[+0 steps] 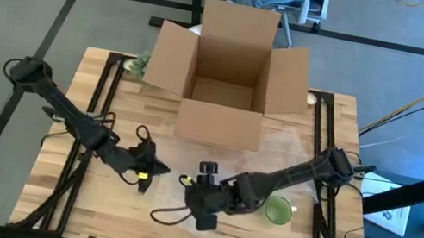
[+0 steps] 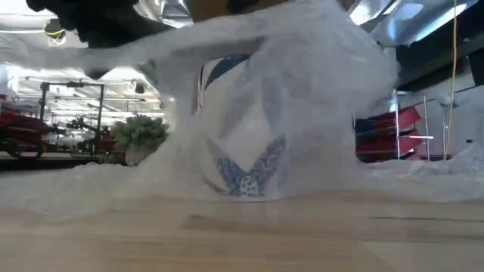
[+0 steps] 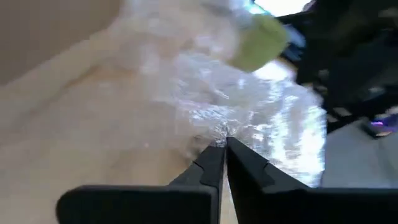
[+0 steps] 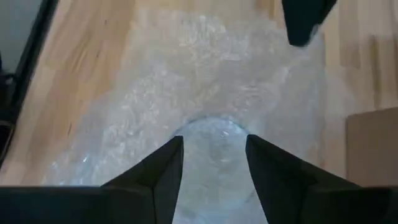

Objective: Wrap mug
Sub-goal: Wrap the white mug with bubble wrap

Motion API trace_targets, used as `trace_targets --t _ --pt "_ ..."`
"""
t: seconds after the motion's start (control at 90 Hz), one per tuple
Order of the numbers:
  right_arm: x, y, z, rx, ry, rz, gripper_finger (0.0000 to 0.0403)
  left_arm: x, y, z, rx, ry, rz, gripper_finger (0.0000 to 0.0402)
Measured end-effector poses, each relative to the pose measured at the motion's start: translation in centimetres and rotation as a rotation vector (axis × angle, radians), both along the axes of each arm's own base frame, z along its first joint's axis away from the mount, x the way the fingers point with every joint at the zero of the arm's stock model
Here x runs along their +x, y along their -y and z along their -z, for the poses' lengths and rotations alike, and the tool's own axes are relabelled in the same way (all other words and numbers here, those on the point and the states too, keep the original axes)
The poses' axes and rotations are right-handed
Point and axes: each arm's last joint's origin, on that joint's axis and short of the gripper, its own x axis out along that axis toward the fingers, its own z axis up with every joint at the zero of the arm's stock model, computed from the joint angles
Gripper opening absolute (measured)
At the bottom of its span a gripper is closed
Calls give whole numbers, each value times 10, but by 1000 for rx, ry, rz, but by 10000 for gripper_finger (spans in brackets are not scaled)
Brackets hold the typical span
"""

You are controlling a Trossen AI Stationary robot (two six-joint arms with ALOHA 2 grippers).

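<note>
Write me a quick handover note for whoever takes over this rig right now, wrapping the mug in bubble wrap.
Left gripper: shut on the bubble wrap, pinching an edge near the table's front centre.
Right gripper: open, its fingers either side of the wrapped mug.
The mug stands upright on the wooden table, with wrap draped over and around it. A green cup sits to its right, and the open cardboard box waits at the back.
Done: wrap pulled over the mug.
Left: closing the wrap fully around it; the covering looks loose.
</note>
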Motion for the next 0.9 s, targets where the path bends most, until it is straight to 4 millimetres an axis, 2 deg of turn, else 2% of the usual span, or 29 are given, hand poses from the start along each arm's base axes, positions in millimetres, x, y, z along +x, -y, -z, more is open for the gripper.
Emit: trace_targets --t 0.133,0.311,0.367,0.533,0.689,0.822,0.9 --pt "13 9 26 43 -97 -10 126 -2 -1 3 4 -30 -1 0" --pt "25 20 55 104 -200 -28 27 -2 -1 3 15 -40 20 0" --pt "27 22 59 118 -210 -28 9 -3 0 1 1 -31 35 0" --pt "31 25 65 122 -211 -20 18 -9 3 -10 -3 21 75 0" --pt "38 33 70 125 -193 -3 2 -14 7 -15 15 37 115 0" --pt "43 34 86 151 -227 -9 3 -18 11 -5 81 -39 150 0" --pt "43 34 87 144 -230 -11 1 -17 14 4 97 -91 137 0"
